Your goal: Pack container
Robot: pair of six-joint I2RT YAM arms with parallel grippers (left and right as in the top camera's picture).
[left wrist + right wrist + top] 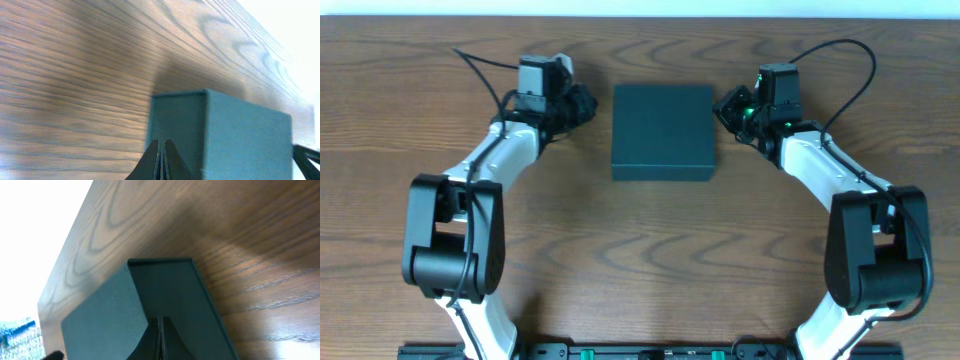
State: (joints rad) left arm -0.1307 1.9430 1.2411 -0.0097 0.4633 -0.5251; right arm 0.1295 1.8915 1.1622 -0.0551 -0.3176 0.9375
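The dark teal container (663, 130) lies lid down, closed, at the middle back of the wooden table. My left gripper (585, 103) sits just off its left side, shut, with nothing between the fingers. In the left wrist view the shut gripper (162, 142) points at the container's (235, 135) left side wall. My right gripper (725, 105) is close to the box's right side, also shut and holding nothing. From the right wrist, the closed gripper (161, 318) stands in front of the container's (165, 290) side wall.
Bare wood-grain table (650, 240) spreads in front of the box. The table's far edge (640, 17) runs just behind both grippers. Both arm bases stand at the near edge, left (455, 250) and right (875, 250).
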